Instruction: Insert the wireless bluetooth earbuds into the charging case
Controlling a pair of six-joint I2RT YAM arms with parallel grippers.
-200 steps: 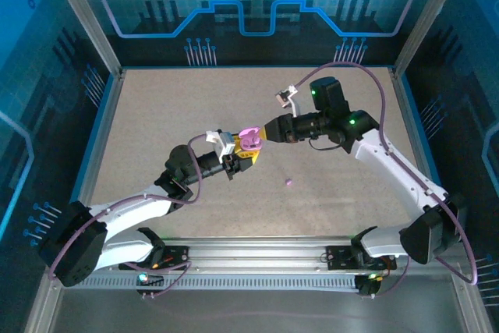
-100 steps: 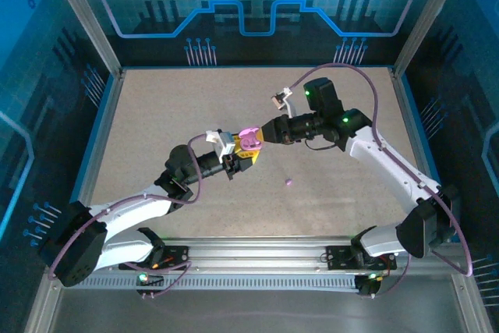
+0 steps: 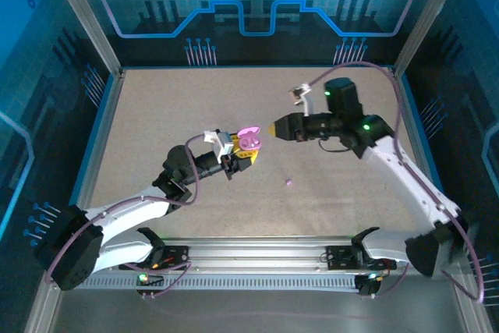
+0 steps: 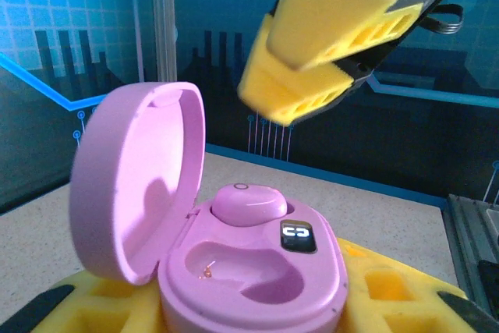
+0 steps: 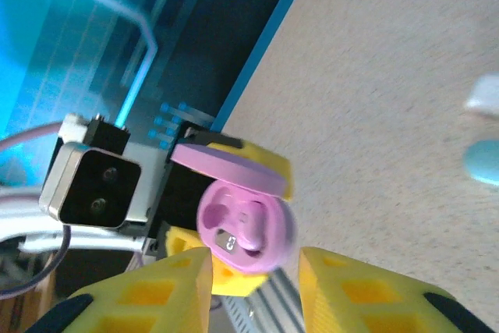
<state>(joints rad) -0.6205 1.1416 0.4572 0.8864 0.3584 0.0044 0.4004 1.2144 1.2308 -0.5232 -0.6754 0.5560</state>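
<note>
Left pincer (image 3: 245, 150) is clamped on one lilac case (image 4: 257, 271), lid up, held above the middle of the table (image 3: 156, 115). One bud (image 4: 248, 203) sits in one of its two sockets; the other socket is empty. A second bud (image 3: 288, 182), also lilac, lies loose on the table toward the near edge. Right pincer (image 5: 256, 290) hangs just beside the case, jaws parted, holding nothing. The case's small screen (image 4: 298, 235) shows a white paired-C mark and no readable words.

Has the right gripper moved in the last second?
Yes. The right gripper has backed off to the right, away from the purple case, judged against the loose earbud.
</note>
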